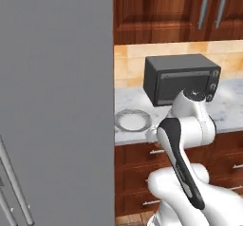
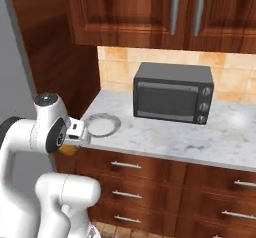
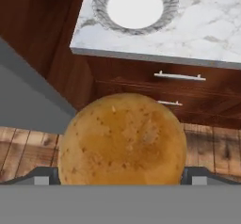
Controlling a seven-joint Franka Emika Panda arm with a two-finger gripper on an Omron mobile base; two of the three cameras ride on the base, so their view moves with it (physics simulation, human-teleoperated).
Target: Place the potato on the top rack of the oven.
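Note:
The potato (image 3: 123, 140), a rounded orange-brown lump with dark specks, sits between my two dark fingertips (image 3: 44, 176) in the hand view. My gripper (image 3: 121, 177) is shut on it. In the right base view the potato (image 2: 67, 150) shows as an orange patch under the hand, in front of the counter's left end and below its edge. The gripper hangs over the wooden floor, beside the drawer fronts. The wall oven and its top rack are out of view.
A grey-rimmed white plate (image 3: 102, 12) lies on the marble counter (image 2: 165, 137) near its left corner. A black toaster oven (image 2: 172, 92) stands behind it. A tall grey panel (image 1: 57, 101) rises to the left. Wooden drawers (image 3: 179, 84) sit under the counter.

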